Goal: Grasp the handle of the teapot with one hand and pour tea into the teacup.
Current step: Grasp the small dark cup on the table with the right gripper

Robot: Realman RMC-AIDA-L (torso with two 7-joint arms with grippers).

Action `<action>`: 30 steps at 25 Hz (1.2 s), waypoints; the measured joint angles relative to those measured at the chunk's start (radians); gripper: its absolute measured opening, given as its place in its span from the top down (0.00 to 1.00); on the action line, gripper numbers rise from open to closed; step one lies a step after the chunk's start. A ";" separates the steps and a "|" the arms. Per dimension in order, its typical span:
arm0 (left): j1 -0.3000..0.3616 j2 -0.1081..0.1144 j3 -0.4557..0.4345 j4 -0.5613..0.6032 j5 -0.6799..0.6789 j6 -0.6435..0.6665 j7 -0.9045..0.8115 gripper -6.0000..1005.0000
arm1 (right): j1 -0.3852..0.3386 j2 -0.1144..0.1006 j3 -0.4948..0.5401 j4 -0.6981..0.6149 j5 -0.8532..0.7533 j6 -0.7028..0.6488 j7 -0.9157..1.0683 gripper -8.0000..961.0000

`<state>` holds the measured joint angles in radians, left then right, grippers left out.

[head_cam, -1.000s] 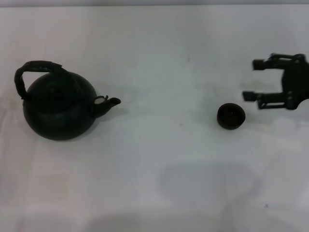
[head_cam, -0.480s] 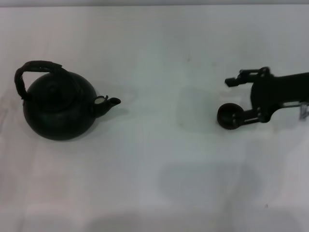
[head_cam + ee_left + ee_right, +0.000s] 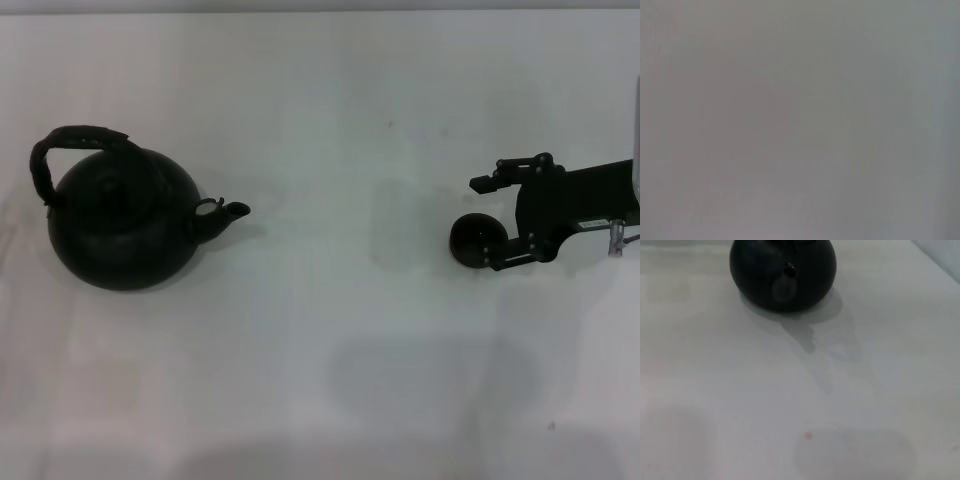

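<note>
My right tool sat spread around the small cup; the teapot stood untouched far to my left.

My right tool (image 3: 487,223), a black two-fingered gripper reaching in from my right side, had its fingers (image 3: 490,182) parted wide, one on the far side of the small round dark brown teacup (image 3: 474,238) and the other at its near edge; I could not tell whether either touched it. The cup stood on the white worktop (image 3: 340,330). Well apart, on my left, the large round black-brown teapot (image 3: 120,230) stood upright, its short spout (image 3: 232,211) pointing toward the cup and its dark arched handle (image 3: 70,145) rising free above the lid. My left tool did not show.
</note>
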<state>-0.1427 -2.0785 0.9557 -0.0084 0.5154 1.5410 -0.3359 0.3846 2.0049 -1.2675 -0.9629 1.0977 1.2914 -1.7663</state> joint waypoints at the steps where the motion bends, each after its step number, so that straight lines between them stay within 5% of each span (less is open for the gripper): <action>1: 0.000 0.000 0.000 0.000 0.000 0.000 0.000 0.21 | 0.003 0.000 0.001 0.001 -0.004 0.000 0.006 0.11; 30: -0.014 0.000 0.000 -0.007 0.000 -0.002 0.021 0.21 | 0.020 0.002 -0.006 0.040 -0.047 -0.010 0.038 0.11</action>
<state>-0.1564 -2.0785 0.9556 -0.0154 0.5154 1.5385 -0.3144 0.4050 2.0064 -1.2731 -0.9230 1.0508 1.2811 -1.7281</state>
